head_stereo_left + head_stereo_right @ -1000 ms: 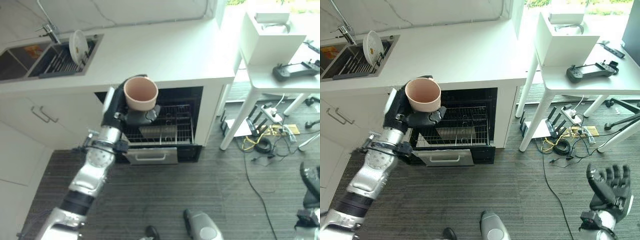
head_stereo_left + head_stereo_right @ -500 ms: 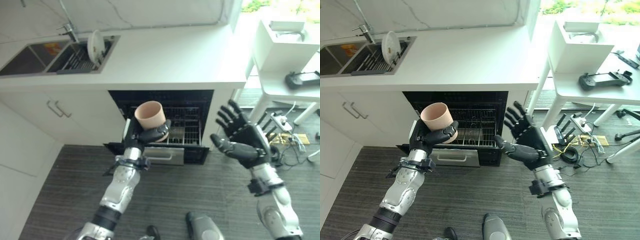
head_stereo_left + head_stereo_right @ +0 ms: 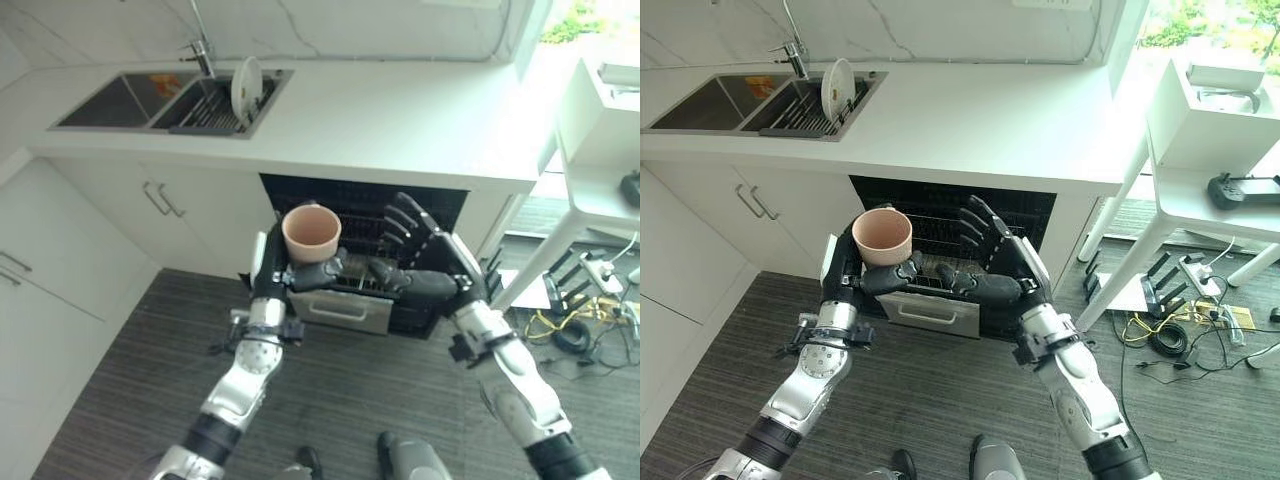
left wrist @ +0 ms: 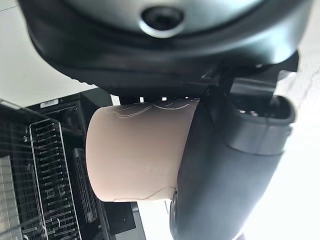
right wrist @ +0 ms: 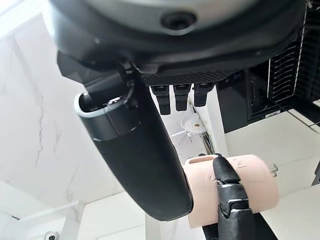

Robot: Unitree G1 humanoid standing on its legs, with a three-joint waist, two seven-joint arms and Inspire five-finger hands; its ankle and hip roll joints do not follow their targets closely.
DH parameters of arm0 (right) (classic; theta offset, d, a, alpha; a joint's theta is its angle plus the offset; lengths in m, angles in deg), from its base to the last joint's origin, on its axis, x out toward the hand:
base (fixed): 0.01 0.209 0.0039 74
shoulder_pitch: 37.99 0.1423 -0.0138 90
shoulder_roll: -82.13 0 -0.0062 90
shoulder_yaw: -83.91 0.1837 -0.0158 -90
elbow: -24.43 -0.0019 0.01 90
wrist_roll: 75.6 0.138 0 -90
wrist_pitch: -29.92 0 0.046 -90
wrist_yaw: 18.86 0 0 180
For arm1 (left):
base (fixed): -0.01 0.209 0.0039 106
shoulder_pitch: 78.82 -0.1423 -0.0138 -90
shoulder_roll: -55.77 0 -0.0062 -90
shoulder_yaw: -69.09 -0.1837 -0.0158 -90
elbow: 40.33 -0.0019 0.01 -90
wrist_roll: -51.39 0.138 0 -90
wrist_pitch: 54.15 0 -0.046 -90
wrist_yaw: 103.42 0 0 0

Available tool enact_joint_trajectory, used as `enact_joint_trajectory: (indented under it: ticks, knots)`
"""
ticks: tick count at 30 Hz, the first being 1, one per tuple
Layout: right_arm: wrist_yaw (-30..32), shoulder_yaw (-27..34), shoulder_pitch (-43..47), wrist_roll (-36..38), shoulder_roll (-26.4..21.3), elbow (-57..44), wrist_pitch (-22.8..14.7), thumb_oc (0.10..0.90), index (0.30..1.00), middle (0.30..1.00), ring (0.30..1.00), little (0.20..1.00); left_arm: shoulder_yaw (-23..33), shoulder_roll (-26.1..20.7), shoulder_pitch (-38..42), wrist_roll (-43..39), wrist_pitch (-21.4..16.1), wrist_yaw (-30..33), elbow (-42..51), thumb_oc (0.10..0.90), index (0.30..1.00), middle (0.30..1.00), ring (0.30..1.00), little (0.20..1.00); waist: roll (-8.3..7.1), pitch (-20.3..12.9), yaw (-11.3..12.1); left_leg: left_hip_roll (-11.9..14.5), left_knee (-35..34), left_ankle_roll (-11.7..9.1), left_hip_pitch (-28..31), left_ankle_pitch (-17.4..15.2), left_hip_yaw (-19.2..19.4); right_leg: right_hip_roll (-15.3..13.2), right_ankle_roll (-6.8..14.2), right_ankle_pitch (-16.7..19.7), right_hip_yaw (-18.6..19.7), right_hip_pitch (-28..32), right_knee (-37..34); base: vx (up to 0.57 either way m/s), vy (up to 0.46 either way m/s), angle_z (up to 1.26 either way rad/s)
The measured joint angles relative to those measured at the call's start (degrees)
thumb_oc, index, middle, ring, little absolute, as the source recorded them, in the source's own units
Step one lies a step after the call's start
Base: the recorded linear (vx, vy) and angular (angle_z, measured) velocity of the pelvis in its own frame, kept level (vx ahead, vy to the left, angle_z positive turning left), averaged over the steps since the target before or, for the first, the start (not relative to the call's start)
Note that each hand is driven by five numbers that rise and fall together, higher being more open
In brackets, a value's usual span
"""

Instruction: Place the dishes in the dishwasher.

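Grasping the pink cup (image 3: 311, 232) mid-frame, the left hand (image 3: 290, 275) fronts the open dishwasher (image 3: 362, 260); the right hand (image 3: 425, 262) spreads beside it, plate (image 3: 245, 89) upper left.

My matt dark plastic fingers (image 4: 220, 165) curl round a matt, smooth pink cup (image 3: 311, 233); dishwasher rack (image 3: 940, 235) of thin metal wire; desk (image 3: 420, 110) smooth, white; sink (image 3: 130, 100) brushed metal; floor (image 3: 940, 400) ribbed grey carpet.

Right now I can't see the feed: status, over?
Left hand shut on cup, upright before the dishwasher. Right hand open beside it, fingers straight. Rack pulled out, nothing in the way.
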Motion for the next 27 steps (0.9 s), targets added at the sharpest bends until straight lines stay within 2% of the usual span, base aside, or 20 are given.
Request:
enact_joint_trajectory:
  ticks: [3,7,10,15,19,27]
  knots:
    - [1.4,-2.0,1.6,0.2,0.1,0.0,2.2,0.800,0.900,0.900,0.900,0.900,-0.3,0.0,0.1,1.8,-0.1,0.2,0.0,0.400,0.300,0.300,0.300,0.300,-0.02,0.0,0.4,-0.1,0.1,0.0,0.0,0.0,-0.4,-0.2,0.1,-0.1,-0.3,0.2,0.0,0.01,-0.018,0.06]
    - [1.5,-3.3,1.7,0.2,0.3,0.9,3.4,0.800,0.900,0.900,0.900,0.900,-0.5,0.0,0.2,3.9,-0.2,1.3,0.0,0.400,0.300,0.300,0.300,0.300,-0.04,0.0,0.4,-0.1,0.1,0.0,-0.1,0.0,-0.8,-0.2,0.1,0.0,-0.7,0.4,-0.2,0.00,-0.015,0.04]
    - [1.5,-4.8,2.7,0.2,0.4,1.0,4.7,0.800,0.900,0.900,0.900,0.900,-2.5,-0.1,0.3,3.9,-0.5,2.1,-0.5,0.400,0.300,0.300,0.300,0.300,-0.15,-0.1,0.5,-0.1,0.1,0.0,0.0,0.0,-1.1,-0.2,0.1,-0.1,-1.0,0.9,-0.4,0.00,-0.011,0.06]
    - [1.3,-7.4,4.3,1.9,2.3,3.3,7.4,0.800,0.900,0.900,0.900,0.900,-3.6,-0.1,0.8,4.2,-0.9,2.3,-1.3,0.400,0.300,0.300,0.300,0.300,-1.31,-0.7,0.8,-0.1,0.1,0.0,0.2,0.0,-1.1,-0.2,0.1,-0.1,-1.0,1.0,-0.4,0.00,0.000,0.00]
    - [1.3,-8.5,5.9,4.0,2.8,5.8,9.3,0.800,0.900,0.900,0.900,0.900,-4.4,-0.7,1.5,5.8,-1.3,2.3,-2.5,0.400,0.300,0.300,0.300,0.300,-1.37,-0.7,1.8,-0.1,0.2,0.0,0.2,0.0,-1.3,-0.2,0.1,-0.1,-1.2,1.2,-0.5,0.00,-0.002,0.01]
    - [3.2,-10.0,8.6,4.1,4.4,7.9,10.6,0.800,0.900,0.900,0.900,0.900,-6.1,-1.8,1.7,5.8,-1.3,4.3,-4.6,0.400,0.300,0.300,0.300,0.300,-1.37,-0.7,2.2,-0.3,0.2,0.0,0.3,0.0,-1.5,-0.3,0.1,-0.1,-1.4,1.4,-0.6,0.00,0.000,0.00]
